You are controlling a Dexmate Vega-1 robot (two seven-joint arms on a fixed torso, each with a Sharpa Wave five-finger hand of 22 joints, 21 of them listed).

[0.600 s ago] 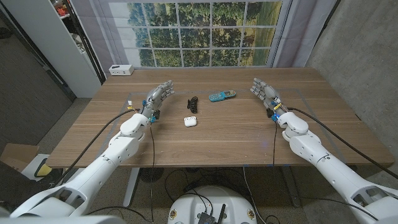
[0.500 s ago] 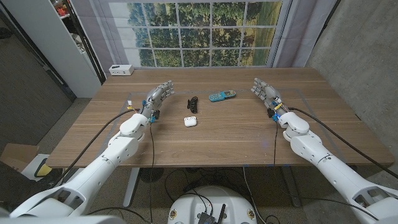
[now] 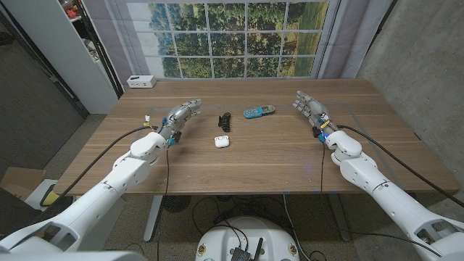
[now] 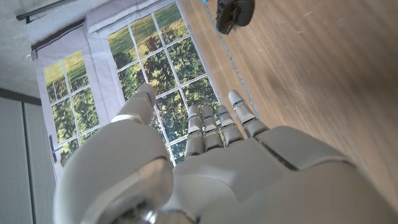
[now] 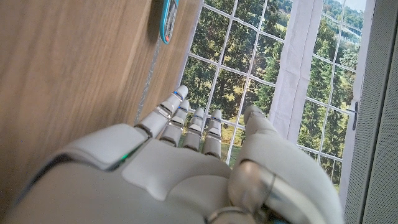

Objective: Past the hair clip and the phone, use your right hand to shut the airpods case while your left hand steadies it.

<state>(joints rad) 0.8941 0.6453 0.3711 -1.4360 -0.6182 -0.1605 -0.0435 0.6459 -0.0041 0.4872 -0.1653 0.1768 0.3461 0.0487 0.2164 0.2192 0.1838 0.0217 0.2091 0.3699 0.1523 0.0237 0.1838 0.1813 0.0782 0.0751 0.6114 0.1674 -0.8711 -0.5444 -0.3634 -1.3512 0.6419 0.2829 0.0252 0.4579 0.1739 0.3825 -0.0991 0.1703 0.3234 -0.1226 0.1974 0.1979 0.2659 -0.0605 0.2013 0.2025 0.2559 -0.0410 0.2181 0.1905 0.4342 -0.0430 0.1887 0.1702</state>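
Note:
The white airpods case [image 3: 222, 141] lies on the wooden table [image 3: 268, 159] near the middle, its lid shut as far as I can tell. Behind it lie a black hair clip [image 3: 225, 119] and a teal phone [image 3: 258, 112]. My left hand [image 3: 180, 114] hovers left of the case, fingers apart, holding nothing. My right hand [image 3: 310, 107] is far to the right of the case, fingers apart and empty. The left wrist view shows my left hand [image 4: 186, 162] and the hair clip [image 4: 234, 12]; the right wrist view shows my right hand [image 5: 168, 162] and the phone [image 5: 167, 18].
A small white box [image 3: 141, 82] sits at the table's far left corner. A windowed backdrop [image 3: 232, 36] stands behind the table. Bare wood lies between both hands and the case.
My left arm has swung a little to the left and its hand has turned slightly lower. The right hand and the objects have not moved.

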